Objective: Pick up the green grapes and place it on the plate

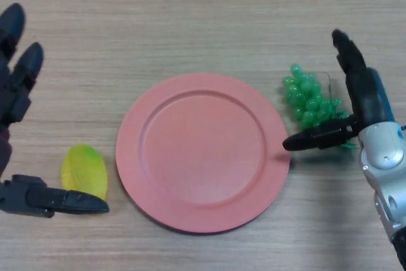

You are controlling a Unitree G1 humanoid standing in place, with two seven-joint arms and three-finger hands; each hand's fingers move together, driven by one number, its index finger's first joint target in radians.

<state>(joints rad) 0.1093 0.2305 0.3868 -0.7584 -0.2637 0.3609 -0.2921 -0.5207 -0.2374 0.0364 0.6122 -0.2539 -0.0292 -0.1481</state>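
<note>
A bunch of green grapes (310, 101) lies on the wooden table just right of a round pink plate (202, 150). My right hand (361, 96) stands beside the grapes on their right, open, with its fingers straight up along the bunch's right side and its thumb stretched left under the bunch toward the plate's rim. The hand does not hold the grapes. The plate has nothing on it. My left hand (19, 93) is held open at the left edge of the view, far from the grapes.
A yellow-green fruit (84, 169) lies left of the plate, just above my left thumb. The table is light wood.
</note>
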